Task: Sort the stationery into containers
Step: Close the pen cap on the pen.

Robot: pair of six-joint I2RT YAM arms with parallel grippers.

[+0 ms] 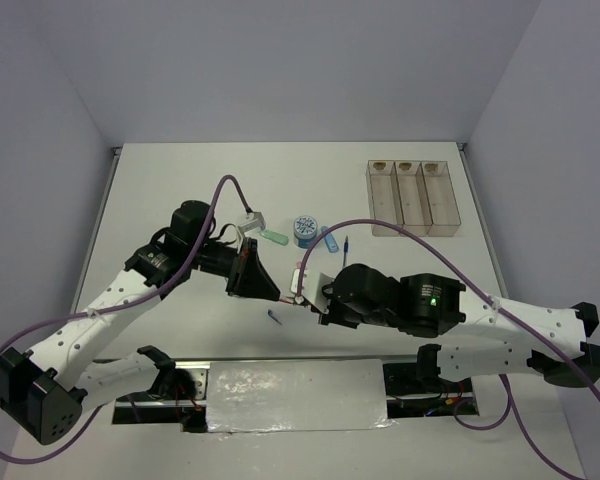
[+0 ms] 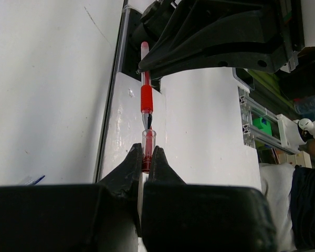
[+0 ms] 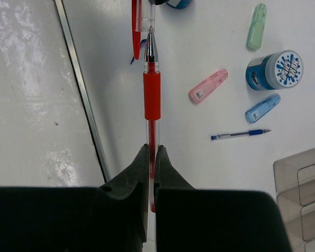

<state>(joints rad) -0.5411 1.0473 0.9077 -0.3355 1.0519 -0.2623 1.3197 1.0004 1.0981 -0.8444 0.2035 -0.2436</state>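
The right claw point(image 3: 151, 150) pinches the slick-looking barrel of the light, stiff red pen point(image 3: 151, 97) mid-frame, while the left claw point(image 2: 146, 153) pinches its cap point(image 2: 148, 138).

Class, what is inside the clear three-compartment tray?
No item shows inside the tray; each compartment holds only a small tan mark at its far end. A purple cable covers a strip at its near edge.

Red pen point(image 3: 151, 97), clear cap point(image 2: 148, 142), blue jar with a blue-white patterned lid, pink highlighter point(image 3: 208, 85), green highlighter point(image 3: 256, 26), blue highlighter point(image 3: 262, 108), blue pen point(image 3: 240, 134)
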